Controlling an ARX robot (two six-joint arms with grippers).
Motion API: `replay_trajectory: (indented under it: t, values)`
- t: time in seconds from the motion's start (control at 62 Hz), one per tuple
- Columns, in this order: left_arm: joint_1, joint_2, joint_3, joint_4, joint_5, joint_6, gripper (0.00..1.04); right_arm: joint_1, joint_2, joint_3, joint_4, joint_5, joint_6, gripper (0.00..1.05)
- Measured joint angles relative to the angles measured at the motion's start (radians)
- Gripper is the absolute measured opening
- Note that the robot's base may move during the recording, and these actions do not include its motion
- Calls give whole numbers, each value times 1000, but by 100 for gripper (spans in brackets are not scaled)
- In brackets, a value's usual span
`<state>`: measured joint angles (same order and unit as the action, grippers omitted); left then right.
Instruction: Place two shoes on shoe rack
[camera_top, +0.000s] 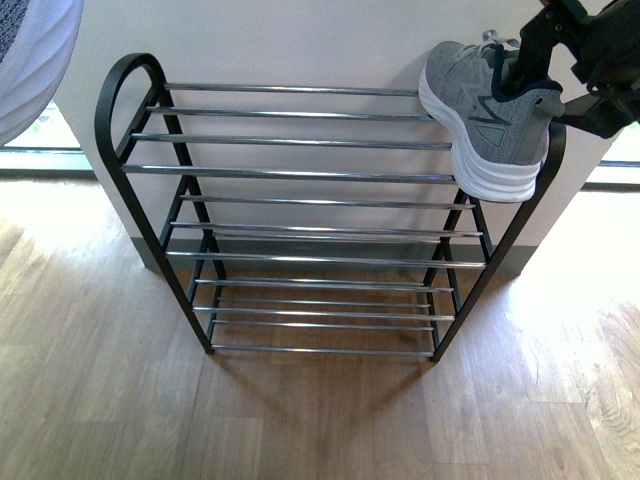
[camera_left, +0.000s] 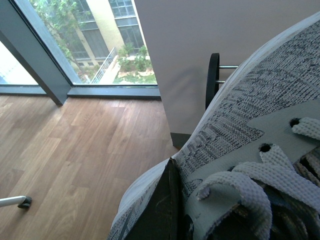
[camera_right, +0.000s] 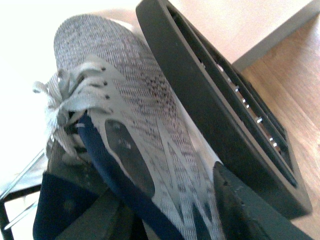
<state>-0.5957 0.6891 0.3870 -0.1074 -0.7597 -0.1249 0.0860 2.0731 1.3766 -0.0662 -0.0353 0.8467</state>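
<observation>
The black shoe rack (camera_top: 118, 95) with silver rods stands against the wall in the front view. One grey sneaker (camera_top: 485, 120) hangs tilted over the right end of the top tier, white sole toward me, with my right gripper (camera_top: 530, 65) shut on its navy collar. I cannot tell whether it touches the rods. In the right wrist view this sneaker (camera_right: 135, 110) lies beside the rack's side loop (camera_right: 215, 115). The other grey sneaker (camera_top: 30, 60) shows at the upper left, off the rack. My left gripper (camera_left: 210, 215) is shut on that sneaker (camera_left: 250, 100), one dark finger (camera_left: 162, 210) against its side.
A pale wall and a grey skirting board (camera_top: 140, 250) stand behind the rack. Wooden floor (camera_top: 320, 420) spreads in front. Windows (camera_left: 90, 35) flank the wall. A white leg with a small black foot (camera_left: 22, 201) rests on the floor in the left wrist view.
</observation>
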Motion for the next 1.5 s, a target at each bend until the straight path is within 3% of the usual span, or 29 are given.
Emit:
replay_trajectory:
  t: [0.145, 0.258, 0.435, 0.564, 0.709, 0.854, 0.999, 1.128, 1.499]
  values:
    - [0, 0, 0, 0, 0, 0, 1, -18, -108, -4, -116, -45, -29, 79]
    - [0, 0, 0, 0, 0, 0, 1, -46, -230, -41, -155, -17, -160, 97]
    - [0, 0, 0, 0, 0, 0, 1, -89, -378, -139, -97, 60, -461, 96]
    - [0, 0, 0, 0, 0, 0, 1, -95, -393, -152, -87, 64, -580, 95]
    - [0, 0, 0, 0, 0, 0, 1, -89, -437, -455, 561, 34, -759, 73]
    - [0, 0, 0, 0, 0, 0, 1, -87, -531, -670, 877, 34, -813, 52]
    - [0, 0, 0, 0, 0, 0, 1, -87, -632, -807, 958, 35, -826, 31]
    - [0, 0, 0, 0, 0, 0, 1, -87, -727, -970, 990, 35, -838, 1]
    - [0, 0, 0, 0, 0, 0, 1, -87, -964, -1186, 975, 35, -842, 1]
